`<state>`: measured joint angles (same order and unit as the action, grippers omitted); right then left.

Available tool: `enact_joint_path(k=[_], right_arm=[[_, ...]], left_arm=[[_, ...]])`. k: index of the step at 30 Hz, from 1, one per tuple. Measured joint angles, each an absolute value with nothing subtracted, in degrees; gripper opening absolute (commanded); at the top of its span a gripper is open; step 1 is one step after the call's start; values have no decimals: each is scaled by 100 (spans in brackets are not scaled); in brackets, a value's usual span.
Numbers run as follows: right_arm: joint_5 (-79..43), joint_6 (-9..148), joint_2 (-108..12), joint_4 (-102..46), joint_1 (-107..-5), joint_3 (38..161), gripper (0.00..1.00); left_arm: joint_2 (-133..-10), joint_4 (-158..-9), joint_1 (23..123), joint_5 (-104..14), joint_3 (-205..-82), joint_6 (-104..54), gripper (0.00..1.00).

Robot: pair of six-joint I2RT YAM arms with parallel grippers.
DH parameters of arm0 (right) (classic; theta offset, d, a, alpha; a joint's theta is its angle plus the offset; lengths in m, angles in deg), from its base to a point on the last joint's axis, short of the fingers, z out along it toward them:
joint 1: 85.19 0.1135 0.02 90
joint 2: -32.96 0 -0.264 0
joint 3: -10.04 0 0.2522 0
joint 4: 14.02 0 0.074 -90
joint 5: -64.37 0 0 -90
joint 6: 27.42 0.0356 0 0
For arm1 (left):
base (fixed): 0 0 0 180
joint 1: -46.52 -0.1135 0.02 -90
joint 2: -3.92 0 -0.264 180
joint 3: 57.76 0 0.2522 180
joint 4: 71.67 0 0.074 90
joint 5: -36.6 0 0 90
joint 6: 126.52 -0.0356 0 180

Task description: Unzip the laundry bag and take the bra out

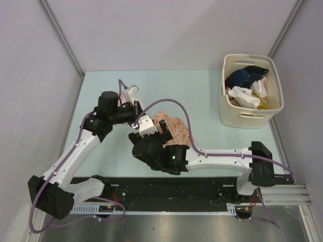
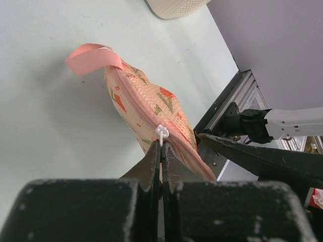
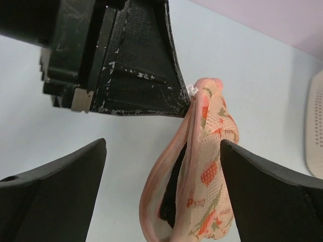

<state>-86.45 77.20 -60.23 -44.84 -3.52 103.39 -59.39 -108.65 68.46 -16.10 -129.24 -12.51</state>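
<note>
The laundry bag (image 1: 177, 131), cream-peach with orange print, is held up over the table's middle. My left gripper (image 1: 150, 120) is shut on its white zip pull (image 2: 161, 132), at its fingertips (image 2: 162, 146) in the left wrist view. The bag (image 2: 144, 106) hangs with its pink loop (image 2: 90, 57) sticking out. My right gripper (image 3: 162, 143) is open, with the bag (image 3: 207, 171) between its fingers, close to the right one. The zip is partly open and something dark (image 3: 171, 196) shows in the gap. The black bra is mostly hidden.
A cream basket (image 1: 251, 118) with white and navy garments stands at the back right of the pale green table (image 1: 101, 85). Its wall shows in the right wrist view (image 3: 315, 131). A metal rail (image 1: 192, 189) runs along the near edge.
</note>
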Motion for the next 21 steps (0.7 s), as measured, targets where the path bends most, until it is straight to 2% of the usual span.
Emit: enact_joint_path(k=[1, 3, 4, 7, 12, 17, 21], right_arm=[[-8846, 7724, -6141, -4521, -350, 10418, 79], [-9110, 7713, -6335, -4580, -358, 10527, 60], [-9191, 7704, -6410, -4604, -367, 10554, 34], [-9340, 7687, -6471, -4718, -417, 10562, 0], [-8992, 7617, -6270, -4637, -603, 10464, 0], [-7322, 6736, -4993, -3961, -953, 9373, 0], [-6188, 6242, -3914, -3880, -1255, 9002, 0]], left_arm=[[-5939, -10865, 6846, -1610, -12924, -1251, 0], [-5939, -10865, 6846, -1610, -12924, -1251, 0], [-5934, -10867, 6846, -1612, -12924, -1251, 1], [-5917, -10887, 6846, -1630, -12924, -1255, 0], [-5901, -10948, 6820, -1818, -12935, -1286, 0], [-5910, -11250, 6804, -1914, -13090, -1362, 0], [-6000, -11300, 6719, -1918, -13330, -1360, 0]])
